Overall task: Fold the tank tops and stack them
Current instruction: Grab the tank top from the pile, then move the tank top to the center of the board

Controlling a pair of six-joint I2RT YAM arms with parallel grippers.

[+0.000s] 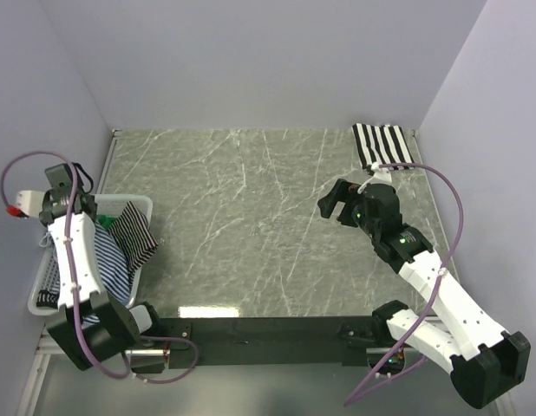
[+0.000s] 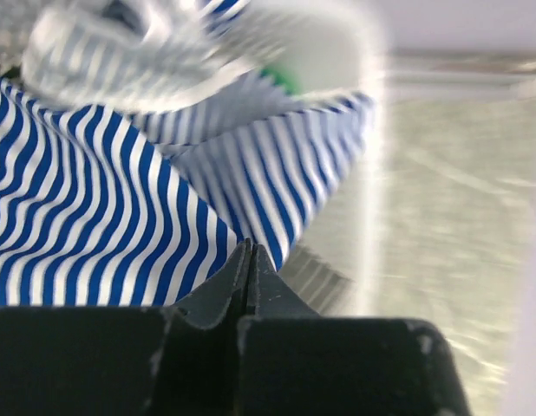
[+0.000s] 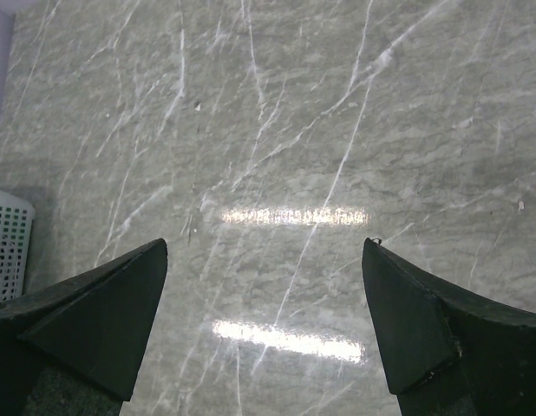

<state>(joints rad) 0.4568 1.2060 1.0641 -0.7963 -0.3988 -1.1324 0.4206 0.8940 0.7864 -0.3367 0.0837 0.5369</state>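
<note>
A navy-and-white striped tank top (image 1: 107, 253) lies crumpled in the white mesh basket (image 1: 136, 204) at the left, with a darker thin-striped one (image 1: 134, 236) draped over the basket's rim. My left gripper (image 1: 81, 208) hangs over the basket. In the left wrist view its jaws (image 2: 249, 250) are shut on the blue-and-white striped tank top (image 2: 94, 199). A folded broad black-and-white striped tank top (image 1: 382, 145) lies at the back right corner. My right gripper (image 1: 336, 204) is open and empty above bare marble (image 3: 264, 251).
The marble table (image 1: 251, 225) is walled by pale panels on three sides. The basket stands on the table's left edge, and its corner shows in the right wrist view (image 3: 6, 247). A green item (image 2: 287, 80) lies among the clothes.
</note>
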